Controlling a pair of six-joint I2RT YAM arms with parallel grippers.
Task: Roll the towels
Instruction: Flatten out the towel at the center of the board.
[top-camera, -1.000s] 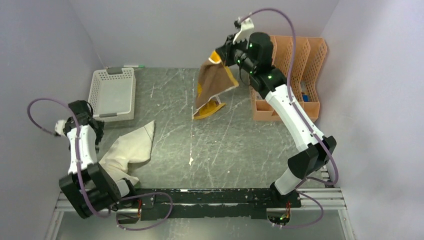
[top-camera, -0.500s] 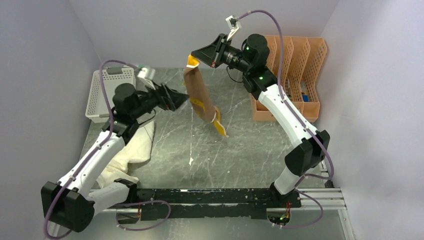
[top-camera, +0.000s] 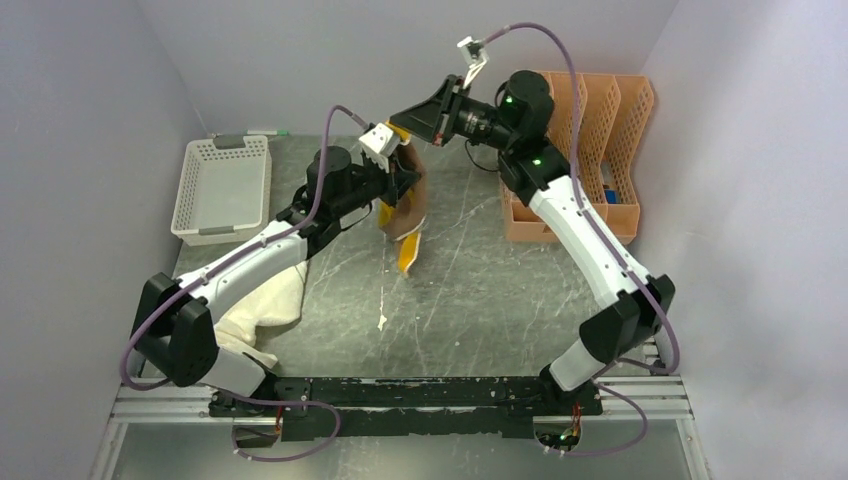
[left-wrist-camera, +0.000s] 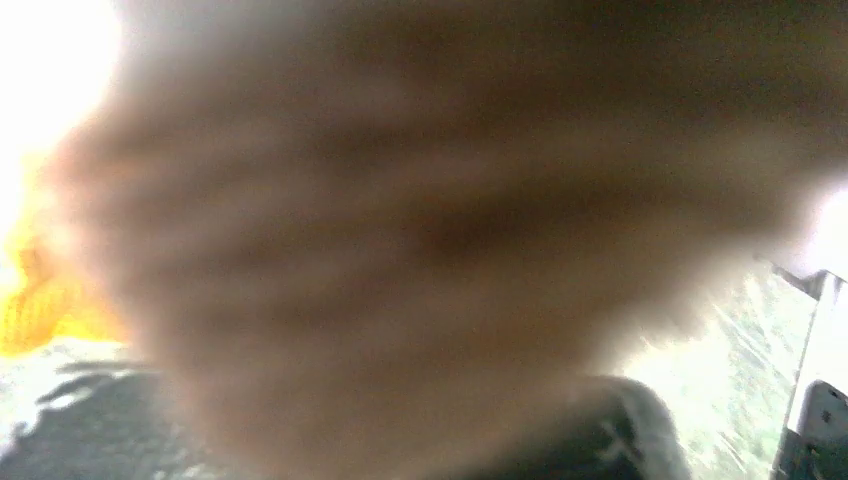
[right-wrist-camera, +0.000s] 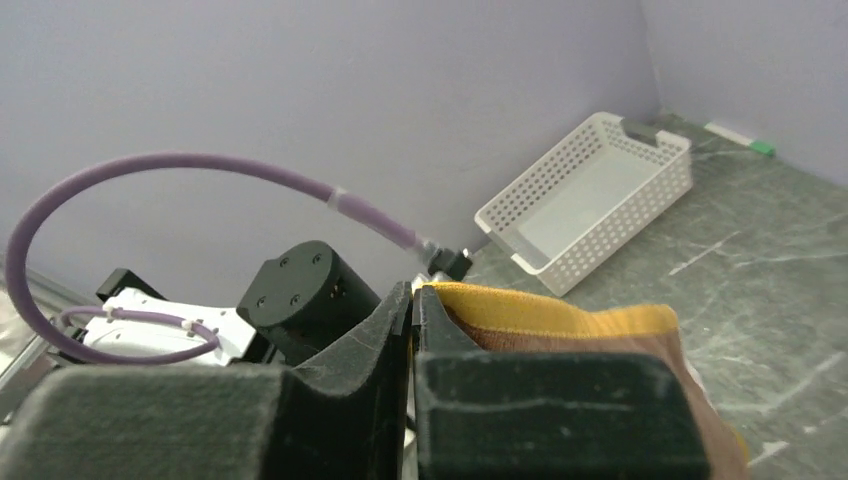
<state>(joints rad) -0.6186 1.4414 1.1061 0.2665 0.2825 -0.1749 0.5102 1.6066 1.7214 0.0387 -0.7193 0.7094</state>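
The mustard-yellow and brown towel (top-camera: 405, 215) hangs above the middle of the table. My right gripper (top-camera: 400, 122) pinches its top yellow edge; in the right wrist view the jaws (right-wrist-camera: 412, 292) stand almost together on the towel (right-wrist-camera: 560, 320). My left gripper (top-camera: 393, 180) is pressed into the hanging cloth just below and looks shut on it. Blurred brown towel (left-wrist-camera: 420, 230) fills the left wrist view and hides the jaws. The cream-white towel (top-camera: 265, 295) lies crumpled on the table at the left, partly under the left arm.
A white mesh basket (top-camera: 225, 185) stands at the back left, also visible as the basket (right-wrist-camera: 590, 200) in the right wrist view. A marker pen (top-camera: 262, 132) lies behind it. An orange file rack (top-camera: 590, 150) stands at the back right. Purple walls enclose the dark table (top-camera: 480, 290).
The left arm swung from the table's left side to the hanging towel, and its gripper went from open to shut there. The right gripper carried the towel slightly leftward.
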